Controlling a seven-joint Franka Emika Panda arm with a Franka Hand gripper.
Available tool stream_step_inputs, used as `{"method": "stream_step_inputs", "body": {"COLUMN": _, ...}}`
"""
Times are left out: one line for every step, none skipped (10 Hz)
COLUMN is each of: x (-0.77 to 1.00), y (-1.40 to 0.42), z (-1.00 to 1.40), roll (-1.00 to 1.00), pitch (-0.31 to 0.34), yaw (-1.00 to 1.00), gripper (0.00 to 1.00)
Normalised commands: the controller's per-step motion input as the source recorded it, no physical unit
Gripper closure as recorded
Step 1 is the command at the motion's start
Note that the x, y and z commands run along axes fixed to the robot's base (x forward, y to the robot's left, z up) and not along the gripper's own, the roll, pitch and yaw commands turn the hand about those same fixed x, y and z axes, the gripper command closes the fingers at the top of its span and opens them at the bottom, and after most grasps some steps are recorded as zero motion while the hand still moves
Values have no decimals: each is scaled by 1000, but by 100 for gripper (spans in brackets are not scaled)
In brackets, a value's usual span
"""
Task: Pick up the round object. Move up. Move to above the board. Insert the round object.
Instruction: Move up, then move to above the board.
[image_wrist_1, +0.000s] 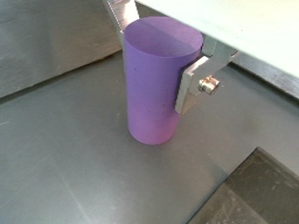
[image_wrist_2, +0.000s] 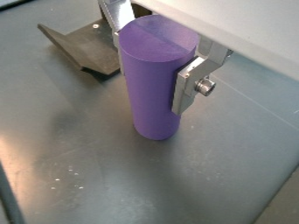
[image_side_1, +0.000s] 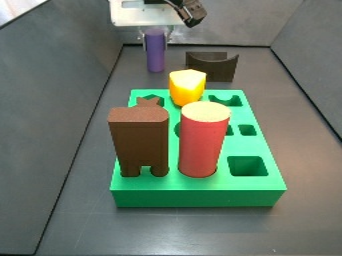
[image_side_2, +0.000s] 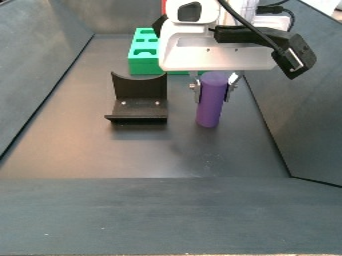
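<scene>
Fingers closed on the purple cylinder, one silver plate against each side of its upper part in both wrist views; the gripper sat right over it. The cylinder stood upright with its base on the grey floor, or so close that no gap could be told. In a side view the gripper hung under the white wrist body, the cylinder beneath it, just beside the fixture, which stood apart from it on the floor.

In a side view the cylinder stood well behind the board, near the back wall, with the fixture to its right. The board lay flat on the floor and carried four pieces upright in its holes: a brown block at the near left, a red cylinder beside it, a yellow block farther back, and another brown piece behind the brown block. Several holes along its right side stood open. In a side view, only a corner of the board showed behind the fixture.
</scene>
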Motion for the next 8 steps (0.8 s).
{"method": "stream_step_inputs", "body": {"x": -27, "y": -60, "z": 804, "roll": -9, "pitch": 17, "yaw": 11, "gripper": 100}}
{"method": "stream_step_inputs", "body": {"x": -43, "y": -50, "z": 718, "roll": -2, "pitch": 33, "yaw": 12, "gripper": 100}}
{"method": "stream_step_inputs", "body": {"x": -35, "y": -24, "z": 552, "roll": 19, "pitch": 39, "yaw": 9, "gripper": 100}}
{"method": "stream_step_inputs", "body": {"x": -29, "y": -11, "z": 405, "roll": 36, "pitch": 39, "yaw": 6, "gripper": 100}}
{"method": "stream_step_inputs", "body": {"x": -25, "y": -4, "z": 249, "roll": 53, "pitch": 37, "yaw": 2, "gripper": 100}}
{"method": "stream_step_inputs", "body": {"x": -66, "y": -255, "z": 1000, "roll": 192, "pitch": 74, "yaw": -158, "gripper": 100}}
{"method": "stream_step_inputs", "body": {"x": -68, "y": -262, "z": 1000, "roll": 199, "pitch": 75, "yaw": -145, "gripper": 100}}
{"method": "stream_step_inputs", "body": {"x": -71, "y": -234, "z": 1000, "roll": 203, "pitch": 66, "yaw": -92, "gripper": 100}}
